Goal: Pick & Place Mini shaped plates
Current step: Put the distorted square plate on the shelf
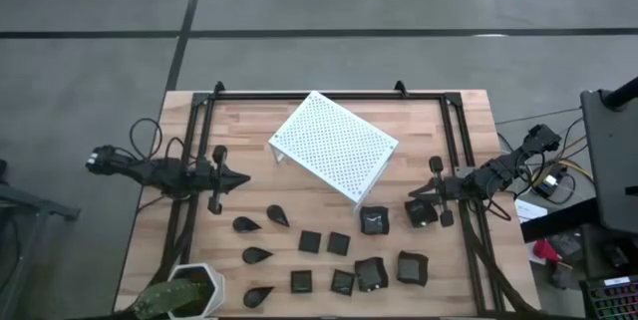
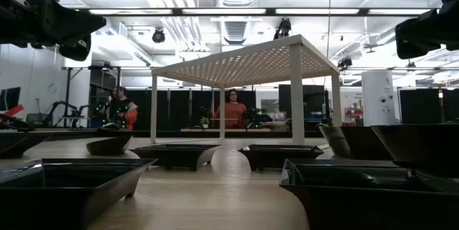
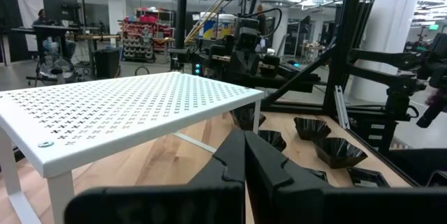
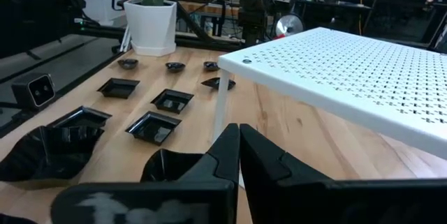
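The mini shaped plates are glossy black and rest flat on the wooden table, near its front. Several teardrop dishes (image 1: 256,255) lie left. Small flat squares (image 1: 310,242) sit in the middle. Wavy-rimmed squares (image 1: 411,267) sit right. My left gripper (image 1: 234,177) (image 3: 244,158) is shut and hovers left of the white perforated rack (image 1: 334,146), away from the plates. My right gripper (image 1: 412,192) (image 4: 239,151) is shut too. It hangs right of the rack, just above and beside one wavy-rimmed square (image 1: 421,212) (image 4: 167,165).
The white perforated rack (image 3: 119,109) stands on thin legs at the table's middle, between both grippers. A white hexagonal plant pot (image 1: 194,290) (image 4: 150,25) occupies the near left corner. Black frame rails (image 1: 329,96) run along the far edge and both sides. People stand in the room beyond (image 2: 233,108).
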Controlling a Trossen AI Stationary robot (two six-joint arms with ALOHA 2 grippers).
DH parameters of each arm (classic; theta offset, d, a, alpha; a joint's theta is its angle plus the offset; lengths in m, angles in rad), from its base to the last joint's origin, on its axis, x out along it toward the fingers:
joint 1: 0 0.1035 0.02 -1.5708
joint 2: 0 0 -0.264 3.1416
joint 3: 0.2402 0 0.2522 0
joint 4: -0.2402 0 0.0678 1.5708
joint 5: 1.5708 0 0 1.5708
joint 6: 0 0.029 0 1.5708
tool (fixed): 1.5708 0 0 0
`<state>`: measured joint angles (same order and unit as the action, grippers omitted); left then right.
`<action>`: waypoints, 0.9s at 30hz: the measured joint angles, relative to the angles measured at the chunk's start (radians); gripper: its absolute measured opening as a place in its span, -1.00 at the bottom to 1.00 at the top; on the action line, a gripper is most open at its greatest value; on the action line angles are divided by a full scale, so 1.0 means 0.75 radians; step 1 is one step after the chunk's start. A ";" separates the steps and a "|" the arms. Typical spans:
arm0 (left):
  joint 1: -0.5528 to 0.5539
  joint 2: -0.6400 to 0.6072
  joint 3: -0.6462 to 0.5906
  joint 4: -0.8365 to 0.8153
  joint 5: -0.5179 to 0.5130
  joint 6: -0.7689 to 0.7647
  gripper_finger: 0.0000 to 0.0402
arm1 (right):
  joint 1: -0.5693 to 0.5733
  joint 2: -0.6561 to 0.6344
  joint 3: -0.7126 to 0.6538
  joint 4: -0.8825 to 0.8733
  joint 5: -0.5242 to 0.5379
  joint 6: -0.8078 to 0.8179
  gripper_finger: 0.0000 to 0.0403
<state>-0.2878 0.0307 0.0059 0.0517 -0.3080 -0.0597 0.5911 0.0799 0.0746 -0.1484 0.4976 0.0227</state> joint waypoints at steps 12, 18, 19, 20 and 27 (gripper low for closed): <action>0.000 0.000 0.000 0.000 0.000 0.000 -1.00 | 0.000 0.000 0.000 0.057 -0.018 0.314 -0.96; -0.001 0.000 0.000 0.000 0.000 0.001 -1.00 | 0.000 0.002 -0.001 0.186 -0.039 0.456 -0.96; -0.001 0.000 0.000 0.000 0.000 0.000 -1.00 | 0.000 0.007 -0.001 0.232 -0.047 0.453 -0.96; -0.001 0.000 0.000 0.000 0.000 0.001 -1.00 | 0.002 0.018 -0.001 0.281 -0.068 0.435 -0.96; -0.002 0.000 0.000 0.000 0.000 0.000 -1.00 | 0.011 0.301 0.047 0.414 -0.086 0.445 -0.96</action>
<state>-0.2890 0.0307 0.0059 0.0517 -0.3083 -0.0597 0.5994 0.3053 0.1098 0.1619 0.4330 0.3567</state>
